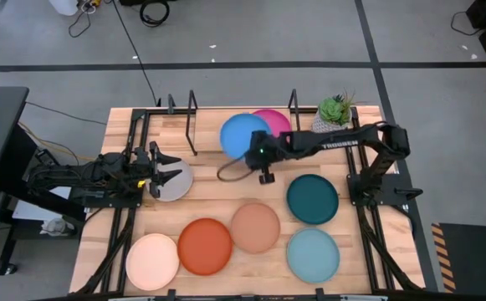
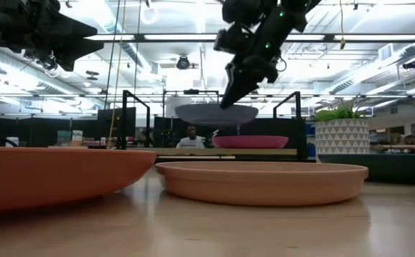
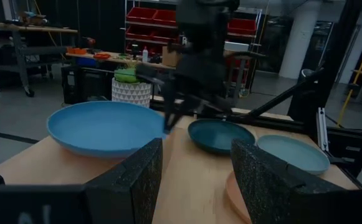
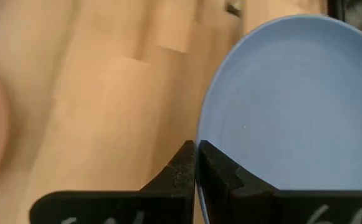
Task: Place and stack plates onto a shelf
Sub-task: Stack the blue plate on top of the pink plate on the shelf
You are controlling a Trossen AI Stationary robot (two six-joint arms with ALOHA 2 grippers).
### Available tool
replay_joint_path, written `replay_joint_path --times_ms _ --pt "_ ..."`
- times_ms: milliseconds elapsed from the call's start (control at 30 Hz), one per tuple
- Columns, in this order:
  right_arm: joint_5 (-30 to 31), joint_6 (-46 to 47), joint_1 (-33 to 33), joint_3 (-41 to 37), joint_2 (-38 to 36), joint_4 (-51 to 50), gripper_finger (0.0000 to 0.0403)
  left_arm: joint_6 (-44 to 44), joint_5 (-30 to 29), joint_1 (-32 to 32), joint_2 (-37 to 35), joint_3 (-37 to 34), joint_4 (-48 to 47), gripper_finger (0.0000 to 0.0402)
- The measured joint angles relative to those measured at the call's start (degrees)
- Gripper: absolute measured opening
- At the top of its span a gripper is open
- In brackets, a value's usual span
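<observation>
My right gripper is shut on the blue plate, which hangs in the air over the shelf's board between the black posts. The pink plate rests flat on the shelf, partly under the blue one. My left gripper is open and raised over the left edge of the grey-white plate, touching nothing. Dark teal, light teal, tan, orange and cream plates lie flat on the table. My right gripper pinches the blue plate's rim on the side toward the table's near right, one finger on the inner face and one under it. The fingers slant down from above. The plate is lifted clear and sits about level.
A small potted green plant stands at the shelf's right end, close to my right arm. The shelf's black posts rise on either side of the board. A person shows in the room beyond the table.
</observation>
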Motion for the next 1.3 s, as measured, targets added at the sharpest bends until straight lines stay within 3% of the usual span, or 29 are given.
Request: replay_joint_path --times_ms 467,1300 --pt "0.2 11.7 -8.8 0.0 0.0 0.0 0.0018 0.0 0.0 0.0 0.0 0.0 -0.2 0.0197" --pt "-0.6 14.5 -9.4 0.0 0.1 -5.1 0.0029 -0.4 0.0 0.0 0.0 0.0 -0.2 0.0197"
